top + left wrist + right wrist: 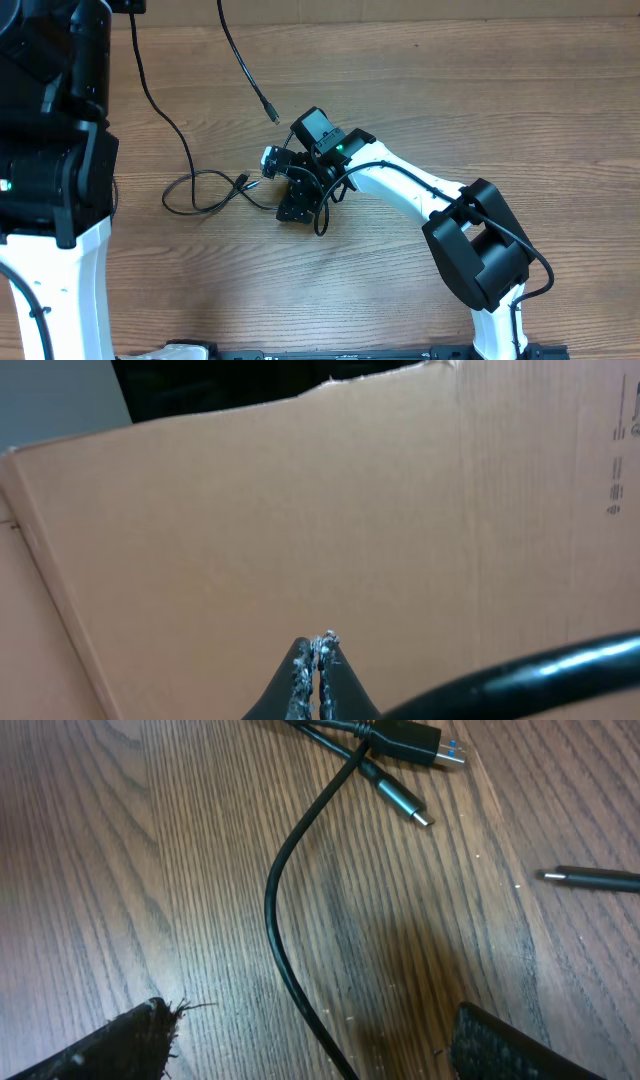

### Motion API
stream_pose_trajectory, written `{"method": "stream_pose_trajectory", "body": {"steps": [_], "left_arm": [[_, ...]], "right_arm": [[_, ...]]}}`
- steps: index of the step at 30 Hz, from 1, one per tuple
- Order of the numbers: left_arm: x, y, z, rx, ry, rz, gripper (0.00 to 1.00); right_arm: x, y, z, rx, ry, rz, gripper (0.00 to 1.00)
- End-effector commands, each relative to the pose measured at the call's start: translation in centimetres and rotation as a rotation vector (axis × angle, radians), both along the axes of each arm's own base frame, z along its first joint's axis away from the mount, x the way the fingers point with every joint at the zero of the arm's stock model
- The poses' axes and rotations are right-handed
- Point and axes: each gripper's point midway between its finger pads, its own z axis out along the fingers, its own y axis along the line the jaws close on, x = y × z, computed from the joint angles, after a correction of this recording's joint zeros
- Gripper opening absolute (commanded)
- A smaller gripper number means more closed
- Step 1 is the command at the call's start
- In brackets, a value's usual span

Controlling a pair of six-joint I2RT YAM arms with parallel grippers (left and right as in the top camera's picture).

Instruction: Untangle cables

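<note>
Seeing left gripper [317, 660] pinched together on a black cable, facing a cardboard box [300, 510] wall; I can't see inside it. Cables [200, 190] loop on the wooden table [450, 80] left of centre, two running off the top edge. Right gripper [310, 1040] hovers low with fingers [130, 1045] spread wide, a black cable [275, 910] passing between them untouched. USB plug [415, 740] is cut off at the frame top. Bare wood lies right of the arm.

Thin black cables [195, 190] lie looped, left of centre in the overhead frame. Another cord [245, 65] runs down from the top edge, ending in a small plug [272, 115].
</note>
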Motion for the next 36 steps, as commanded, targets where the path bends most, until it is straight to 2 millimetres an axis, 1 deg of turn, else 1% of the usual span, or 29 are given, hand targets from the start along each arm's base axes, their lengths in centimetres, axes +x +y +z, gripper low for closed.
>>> {"method": "stream_pose_trajectory", "body": {"steps": [1, 7, 10, 12, 13, 15, 16, 17, 19, 20, 22, 23, 24, 25, 27, 30, 31, 35, 36], "left_arm": [[0.5, 0.0, -0.1, -0.01, 0.007, -0.001, 0.04], [1.0, -0.1, -0.5, -0.009, 0.016, -0.001, 0.04], [1.2, -0.1, -0.6, -0.009, 0.02, -0.001, 0.04], [1.4, -0.1, -0.8, -0.009, 0.025, -0.002, 0.04], [1.4, -0.1, -0.9, -0.008, 0.028, -0.002, 0.04], [1.5, -0.1, -1.0, -0.008, 0.033, -0.002, 0.04], [1.5, -0.1, -1.0, -0.008, 0.033, -0.002, 0.04], [1.5, -0.1, -1.0, -0.008, 0.033, -0.001, 0.04], [1.5, -0.1, -1.0, -0.007, 0.033, -0.001, 0.04], [1.5, -0.1, -1.0, -0.007, 0.033, -0.001, 0.04], [1.5, -0.1, -1.1, -0.007, 0.034, 0.0, 0.04], [1.6, -0.1, -1.1, -0.007, 0.035, 0.0, 0.04], [1.6, -0.1, -1.1, -0.007, 0.035, 0.0, 0.04], [1.6, -0.1, -1.1, -0.006, 0.034, 0.0, 0.04], [1.6, -0.1, -1.1, -0.007, 0.035, 0.002, 0.04], [1.5, 0.0, -1.1, 0.001, 0.036, 0.005, 0.04], [1.6, 0.0, -1.1, 0.002, 0.037, 0.006, 0.04], [1.6, 0.0, -1.5, 0.018, 0.054, 0.008, 0.04], [1.7, 0.0, -1.8, 0.024, 0.066, 0.009, 0.04]], "right_arm": [[-0.6, -0.3, -1.1, -0.004, 0.014, 0.019, 0.87], [-2.0, -0.8, -3.1, -0.017, 0.025, 0.038, 0.87], [-2.7, -0.7, -3.8, -0.019, 0.025, 0.051, 0.87], [-3.1, -0.5, -4.2, -0.015, 0.019, 0.061, 0.83], [-3.1, -0.4, -4.3, -0.01, 0.009, 0.072, 0.78], [-3.4, -0.3, -4.4, -0.005, -0.019, 0.117, 0.64], [-3.4, -0.2, -4.5, -0.002, -0.026, 0.123, 0.61], [-3.4, -0.1, -4.5, 0.002, -0.031, 0.124, 0.54], [-3.1, -0.2, -4.6, -0.002, -0.044, 0.12, 0.23], [-2.9, -0.3, -4.7, -0.012, -0.053, 0.114, 0.18], [-2.4, -0.8, -5.1, -0.048, -0.077, 0.098, 0.15], [-2.0, -1.2, -5.3, -0.079, -0.091, 0.077, 0.14], [-1.3, -1.9, -5.6, -0.12, -0.11, 0.043, 0.11], [-0.8, -2.5, -5.9, -0.157, -0.127, 0.022, 0.04], [0.2, -4.3, -6.5, -0.247, -0.162, -0.031, 0.04], [1.2, -7.1, -7.1, -0.348, -0.171, -0.077, 0.04], [1.6, -8.5, -7.3, -0.383, -0.159, -0.102, 0.04], [3.0, -12.3, -7.5, -0.421, -0.094, -0.205, 0.04], [4.1, -14.4, -7.6, -0.429, -0.06, -0.291, 0.04]]}}
